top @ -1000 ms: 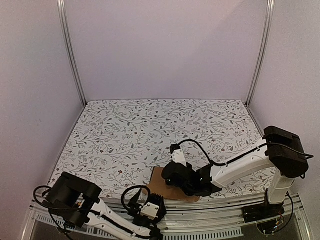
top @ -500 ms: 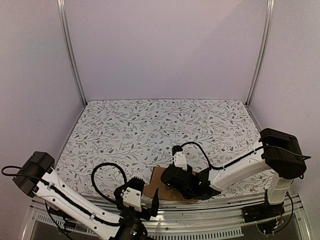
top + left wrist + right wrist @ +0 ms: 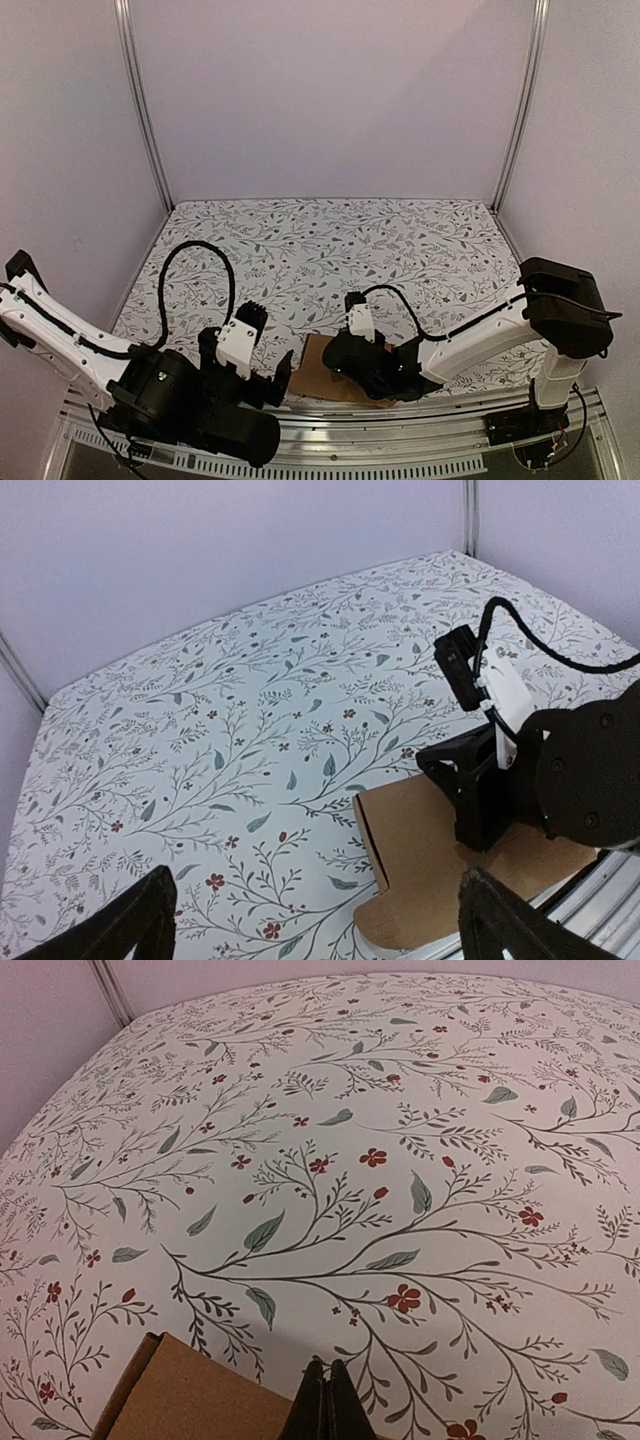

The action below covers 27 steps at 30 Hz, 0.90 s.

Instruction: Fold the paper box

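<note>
the paper box is a flat brown sheet. it lies on the flowery table at 6 o'clock, right at the near edge, between the two arms.

the top view shows both arms at once. the right gripper comes in from 3 o'clock and sits low on top of the box. the left gripper is just beside the box at its 9 o'clock side and does not touch it.

the top view hides most of the box under the right arm. the left wrist view shows more of it: the box has a cut-out notch at its near corner, and its near end reaches the metal rail. this view also shows the left fingers far apart, one in each bottom corner, with nothing between them. the right gripper stands with its tip on the cardboard.

the right wrist view shows the right gripper up close. its two tips are pressed together, with no gap. a corner of the box lies at 9 o'clock from the tips. whether the tips pinch any cardboard, i cannot tell.
</note>
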Each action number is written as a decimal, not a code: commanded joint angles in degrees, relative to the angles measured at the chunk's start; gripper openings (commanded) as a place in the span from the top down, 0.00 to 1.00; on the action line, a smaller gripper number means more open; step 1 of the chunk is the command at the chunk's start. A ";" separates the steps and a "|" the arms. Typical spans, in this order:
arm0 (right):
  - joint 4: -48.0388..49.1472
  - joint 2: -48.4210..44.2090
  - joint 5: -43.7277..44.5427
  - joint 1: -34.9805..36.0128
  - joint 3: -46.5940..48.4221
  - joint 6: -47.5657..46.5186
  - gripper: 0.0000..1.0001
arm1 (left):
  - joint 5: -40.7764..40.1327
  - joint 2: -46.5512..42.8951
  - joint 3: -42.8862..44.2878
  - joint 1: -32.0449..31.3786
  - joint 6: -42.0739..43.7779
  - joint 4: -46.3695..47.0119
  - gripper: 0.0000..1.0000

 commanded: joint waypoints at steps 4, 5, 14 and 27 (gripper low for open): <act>-6.87 0.93 -3.46 1.01 -3.22 0.23 1.00 | 17.93 -10.47 -12.25 9.84 27.59 31.51 0.03; -6.87 0.57 -3.61 1.04 -3.33 0.04 1.00 | 20.13 -10.98 -13.18 11.12 29.10 33.44 0.03; -6.76 -2.67 -4.88 1.04 -4.20 -1.88 1.00 | 45.32 -11.32 -20.23 27.33 33.90 48.73 0.02; -6.60 -3.11 -5.86 0.97 -4.15 -3.58 1.00 | 79.14 0.22 -22.14 44.22 30.12 59.99 0.09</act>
